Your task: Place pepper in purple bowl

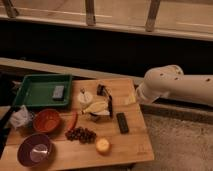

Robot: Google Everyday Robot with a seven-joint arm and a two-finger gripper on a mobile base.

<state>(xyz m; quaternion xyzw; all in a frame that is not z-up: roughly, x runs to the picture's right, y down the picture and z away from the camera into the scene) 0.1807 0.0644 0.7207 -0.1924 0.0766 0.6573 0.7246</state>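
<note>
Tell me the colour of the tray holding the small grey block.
Green, clearest in the camera view; the rectangular tray sits left of the pale gripper hanging at the table's right edge.

View: a single camera, set high on the near side of the table (136,144), looking down and forward.
Facing: toward the railing (90,14) beyond the table's far edge.
Nearness: middling; nearly the whole tabletop fits.
Arm (172,86): enters from the right edge.
Gripper (98,107): right of mid-frame, at the table's right edge, fingers apart.
</note>
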